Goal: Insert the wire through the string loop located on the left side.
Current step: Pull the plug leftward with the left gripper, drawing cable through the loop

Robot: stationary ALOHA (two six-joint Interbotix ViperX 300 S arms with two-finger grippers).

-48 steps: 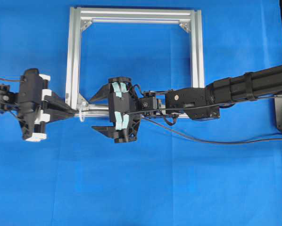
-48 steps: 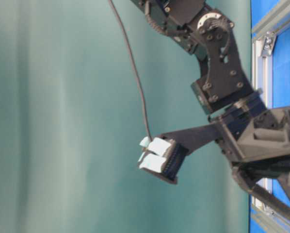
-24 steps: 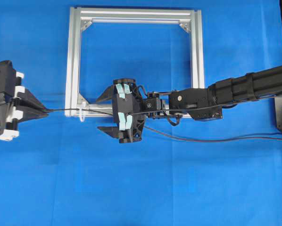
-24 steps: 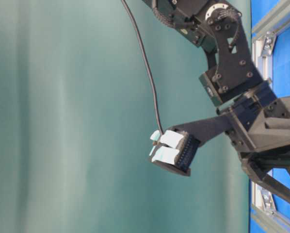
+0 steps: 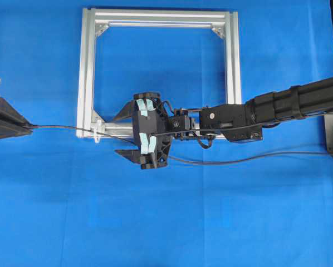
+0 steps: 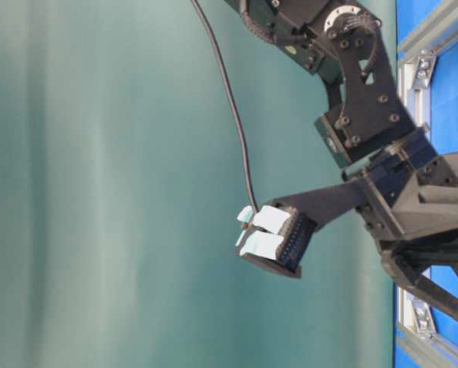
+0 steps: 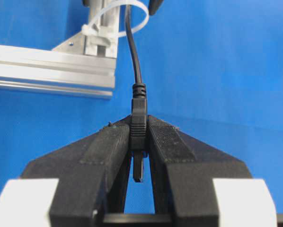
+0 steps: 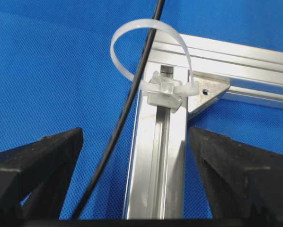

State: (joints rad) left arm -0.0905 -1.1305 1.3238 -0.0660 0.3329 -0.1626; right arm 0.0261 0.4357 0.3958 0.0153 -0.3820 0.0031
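Left gripper [image 7: 137, 156] at far left edge of overhead view, jaws clamped on the plug of the wire [image 5: 60, 127]. Wire runs right from there, passes through the string loop [image 8: 148, 49] at lower left corner of the aluminium frame [image 5: 86, 67], trails off right across the blue desk [image 5: 172, 222]. Right gripper [image 5: 123, 134] sits over the frame's bottom rail, jaws wide apart, gripping nothing.

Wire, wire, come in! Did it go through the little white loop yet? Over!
Left hand shut on wire plug. Right hand open, empty. Wire runs through string loop. Nothing in the way.
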